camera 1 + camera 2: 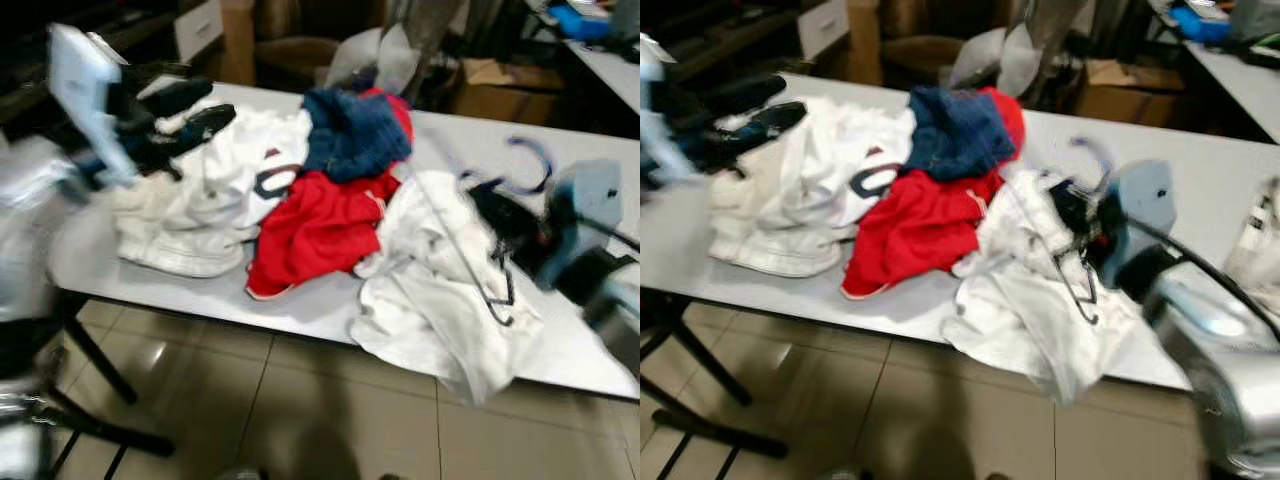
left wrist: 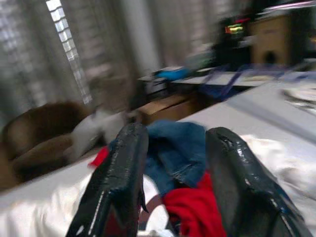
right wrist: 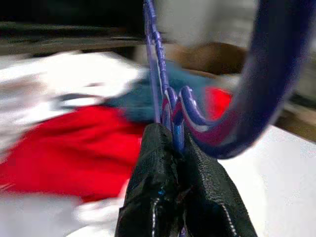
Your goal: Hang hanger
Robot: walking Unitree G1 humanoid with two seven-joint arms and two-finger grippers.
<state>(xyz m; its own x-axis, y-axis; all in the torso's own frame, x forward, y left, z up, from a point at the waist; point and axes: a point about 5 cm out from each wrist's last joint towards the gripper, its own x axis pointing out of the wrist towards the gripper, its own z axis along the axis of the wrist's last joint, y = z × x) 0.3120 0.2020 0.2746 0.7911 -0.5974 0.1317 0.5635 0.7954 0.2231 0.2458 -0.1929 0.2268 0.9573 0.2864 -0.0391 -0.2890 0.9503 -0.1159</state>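
Hanger (image 3: 170, 106): your right hand (image 3: 177, 148) pinched it just under the hook, above the white shirt (image 1: 440, 280) on the counter (image 1: 560, 140).
Left hand (image 2: 170, 163): you held it spread, over the far pile.
Pile: red top (image 1: 320, 225), jeans (image 1: 345, 130), more whites.
Risk: the shirt lay under the bare hanger; a quick lift could snag it or drag the pile off the counter.

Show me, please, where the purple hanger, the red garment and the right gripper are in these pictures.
purple hanger (image 3: 276, 94): right wrist view, on its curved hook.
red garment (image 1: 320, 230): left eye view, middle of the cloth.
right gripper (image 3: 178, 163): right wrist view, between the fingertips pinching the hanger.
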